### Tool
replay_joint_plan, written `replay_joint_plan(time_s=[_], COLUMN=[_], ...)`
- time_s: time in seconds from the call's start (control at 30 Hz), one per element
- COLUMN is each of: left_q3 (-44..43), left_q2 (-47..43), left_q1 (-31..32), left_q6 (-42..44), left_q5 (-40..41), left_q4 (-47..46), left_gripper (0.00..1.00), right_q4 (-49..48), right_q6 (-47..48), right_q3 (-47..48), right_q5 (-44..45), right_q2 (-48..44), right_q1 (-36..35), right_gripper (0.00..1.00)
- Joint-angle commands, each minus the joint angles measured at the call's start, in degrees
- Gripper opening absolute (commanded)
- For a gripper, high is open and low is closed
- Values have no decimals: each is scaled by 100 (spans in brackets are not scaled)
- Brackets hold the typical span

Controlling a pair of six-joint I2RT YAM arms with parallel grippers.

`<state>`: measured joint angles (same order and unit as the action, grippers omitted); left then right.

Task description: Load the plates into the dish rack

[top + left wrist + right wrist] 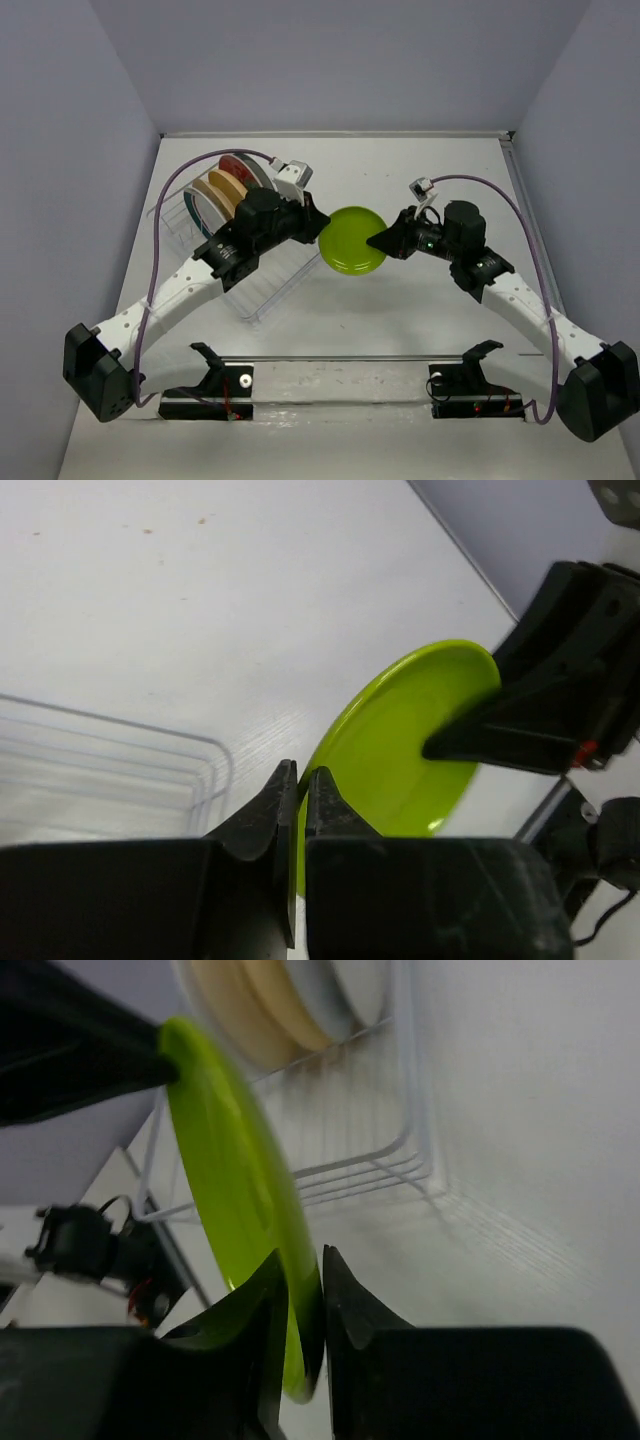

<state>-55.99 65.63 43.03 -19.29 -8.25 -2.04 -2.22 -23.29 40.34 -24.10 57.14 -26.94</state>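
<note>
A lime green plate (352, 240) hangs on edge above the table's middle, gripped from both sides. My left gripper (318, 232) is shut on its left rim; in the left wrist view the fingertips (303, 772) pinch the green plate (410, 740). My right gripper (380, 241) is shut on the opposite rim, and the right wrist view shows the plate (230, 1160) wedged between its fingers (302, 1255). The white wire dish rack (255, 290) lies left of the plate, partly under my left arm. Several plates (225, 185) stand in its far end: red, orange-yellow, beige and white.
Two black arm mounts (215, 380) (470, 375) sit along the near edge. White walls enclose the table on the left, back and right. A purple cable (165, 210) loops over the rack's far left corner. The rack's wire wall (400, 1160) stands just left of the plate.
</note>
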Motion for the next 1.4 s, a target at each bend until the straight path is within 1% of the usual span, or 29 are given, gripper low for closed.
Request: replay_joint_plan(time_s=[0.0, 0.03, 0.07, 0.1, 0.13, 0.17, 0.2, 0.23, 0.27, 0.3, 0.33, 0.37, 0.4, 0.43, 0.5, 0.53, 0.57, 0.6, 0.63, 0.67, 0.7, 0.73, 0.77, 0.83, 0.87, 0.97, 1.23, 1.33, 1.37], left_q3=[-219, -281, -333, -421, -544, -623, -694, -764, -878, -905, -923, -940, -940, -932, -783, -704, -625, -502, -457, -440, -422, -404, -352, -281, -246, -45, 343, 492, 553], left_q2=[-401, -480, -655, -787, -1058, -1208, -1341, -1594, -1719, -1833, -1947, -2166, -2281, -2404, -2791, -3097, -3256, -3380, -3581, -3670, -3732, -3872, -3951, -4127, -4319, -4628, -4787, -4884, -4927], left_q1=[-57, -57, -57, -66, -66, -66, -75, -75, -75, -75, -75, -75, -75, -75, -75, -84, -84, -84, -84, -84, -84, -84, -75, -75, -75, -75, -75, -75, -84], left_q6=[179, 241, 302, 433, 513, 583, 671, 863, 961, 1066, 1155, 1286, 1339, 1401, 1524, 1559, 1595, 1647, 1682, 1744, 1840, 1902, 1903, 2052, 2069, 2166, 2184, 2166, 2166], left_q5=[138, 592, 866, 1217, 1821, 2088, 2360, 2824, 3020, 3214, 3512, 3689, 3838, 4101, 4357, 4541, 4586, 4613, 4648, 4674, 4718, 4780, 4780, 4763, 4763, 4727, 4587, 4552, 4552], left_q4=[-78, 149, 195, 457, 538, 599, 661, 731, 740, 723, 645, 592, 478, 399, 249, -39, -137, -278, -331, -358, -384, -454, -498, -657, -709, -955, -1175, -1237, -1289], left_gripper=[6, 20, 31, 44, 71, 86, 99, 99, 99, 99, 99, 99, 99, 99, 99, 99, 99, 99, 99, 99, 99, 99, 99, 99, 99, 99, 99, 99, 99], right_q4=[-1530, -1762, -1895, -1957, -1801, -1234, -950, -703, -527, -256, -131, 123, 203, 430, 731, 810, 906, 1221, 1372, 1495, 1749, 1829, 1935, 2032, 2058, 2085, 2094, 2094, 2068], right_q6=[-691, -860, -1001, -1124, -1073, -733, -512, -336, -195, -11, 78, 140, 184, 228, 429, 535, 658, 868, 1000, 1132, 1351, 1432, 1615, 1766, 1819, 1916, 1758, 1512, 1381], right_q3=[71, 79, 219, 342, 778, 1061, 1386, 1711, 2332, 2634, 2933, 3536, 3830, 4111, 4638, 5172, 5482, 6207, 6580, 6940, 7301, 7957, 8250, 8822, 9277, 9929, 10617, 10600, 10557], right_q5=[-2167, -2335, -2319, -2267, -1962, -1689, -1347, -752, -441, -81, 540, 825, 1176, 1771, 2406, 3175, 3427, 3673, 4180, 4411, 4649, 5121, 5300, 5651, 5914, 6118, 6180, 6075, 5918], right_q2=[455, 525, 604, 761, 972, 1113, 1271, 1447, 1623, 1807, 2218, 2448, 2668, 3114, 3512, 3897, 4127, 4364, 4619, 5135, 5392, 5647, 6111, 6544, 6738, 7466, 8198, 8400, 8470], right_q1=[22, 22, 22, 22, -213, -389, -617, -863, -1109, -1590, -1795, -1971, -2269, -2402, -2692, -2955, -3071, -3185, -3430, -3536, -3642, -3817, -3888, -3994, -3995, -4117, -4232, -4232, -4232], right_gripper=[7, 7, 7, 7, 7, 7, 7, 7, 7, 7, 7, 7, 7, 7, 7, 7, 7, 7, 7, 7, 7, 7, 7, 7, 7, 7, 7, 7, 7])
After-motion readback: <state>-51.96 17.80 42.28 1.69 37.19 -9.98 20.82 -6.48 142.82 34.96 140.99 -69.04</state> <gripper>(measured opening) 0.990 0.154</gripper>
